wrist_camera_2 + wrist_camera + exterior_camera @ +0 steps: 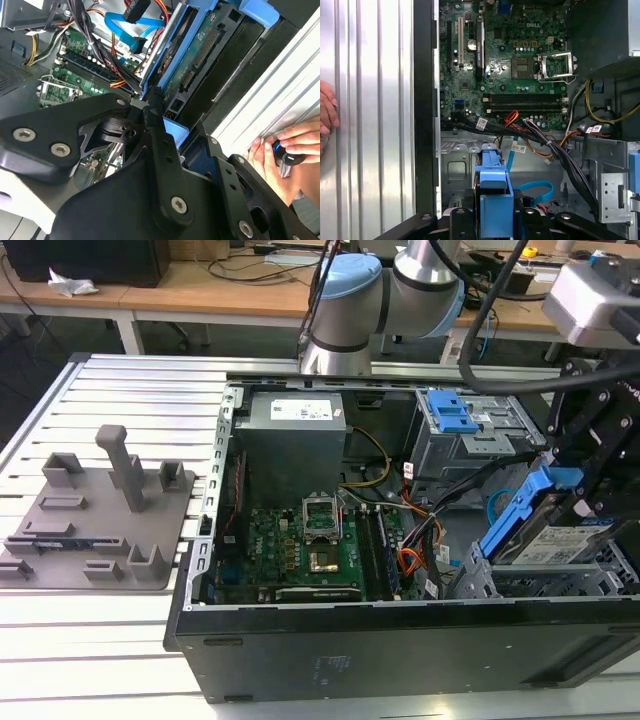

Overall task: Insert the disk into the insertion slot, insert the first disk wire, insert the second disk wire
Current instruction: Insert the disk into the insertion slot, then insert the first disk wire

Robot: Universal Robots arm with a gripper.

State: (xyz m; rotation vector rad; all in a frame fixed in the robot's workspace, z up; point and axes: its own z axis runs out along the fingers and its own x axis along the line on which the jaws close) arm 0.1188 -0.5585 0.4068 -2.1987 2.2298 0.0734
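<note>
Black cables [568, 165] seemingly crowd the insertion slot [478, 580].

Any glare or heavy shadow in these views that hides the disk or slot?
Exterior view: even light; the insertion slot lies shaded beneath the tilted disk. Second wrist view: the table glares near white, hiding neither. First wrist view: the table shines too; the motherboard is evenly lit.

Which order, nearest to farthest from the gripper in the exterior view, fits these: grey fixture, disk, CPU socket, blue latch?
1. disk: held in the gripper, at the exterior view's right.
2. blue latch: on the tall bay, further back in the case.
3. CPU socket: mid-case, on the motherboard.
4. grey fixture: outside the case, at the exterior view's left.
</note>
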